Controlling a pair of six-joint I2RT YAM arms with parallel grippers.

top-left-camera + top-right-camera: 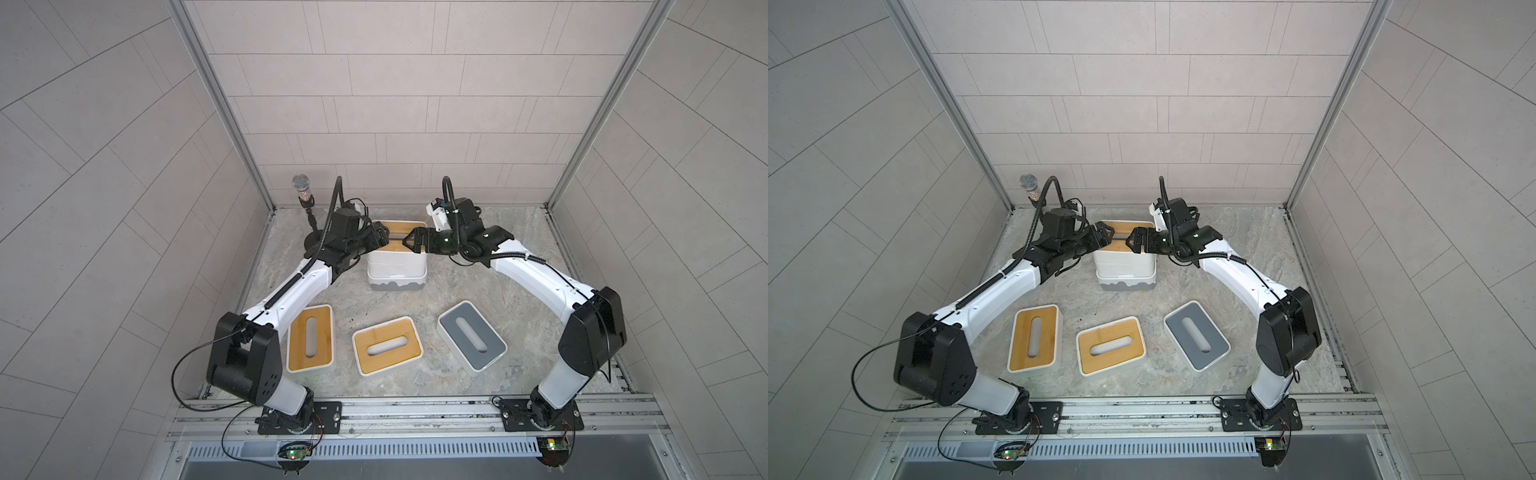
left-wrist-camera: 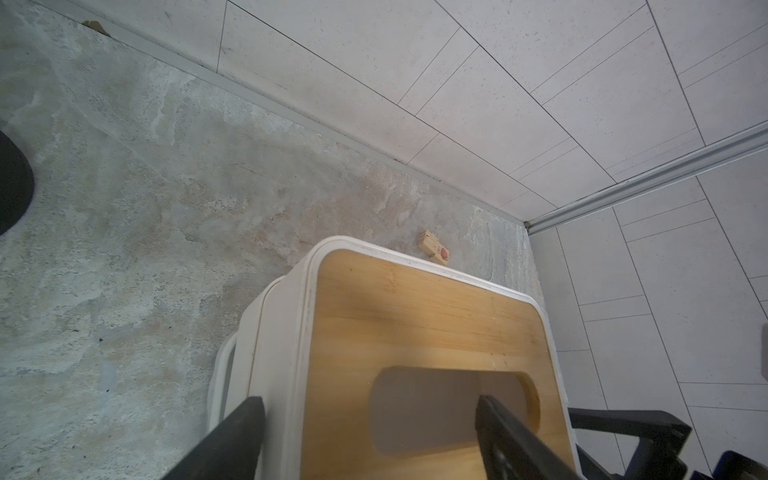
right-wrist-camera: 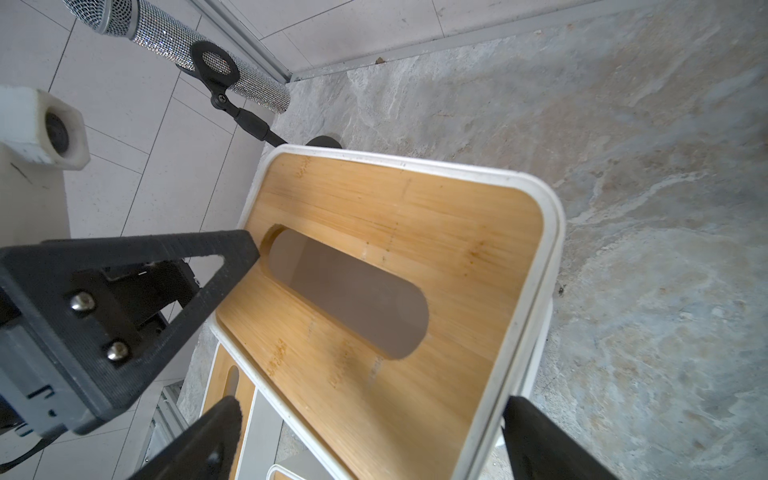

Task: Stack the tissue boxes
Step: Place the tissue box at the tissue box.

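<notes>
Though grip looks unsure, left fingers [image 2: 232,440] and right fingers [image 3: 540,440] straddle top box [image 3: 415,216].

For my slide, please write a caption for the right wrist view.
Open right end effector poised at the topmost bamboo-lidded tissue box, rhinestone microphone nearby.

White links [image 1: 295,297], blk joints [image 1: 245,357], ribbed cables [image 1: 513,256], blk left gripper [image 1: 384,239], right gripper [image 1: 409,242]
</notes>
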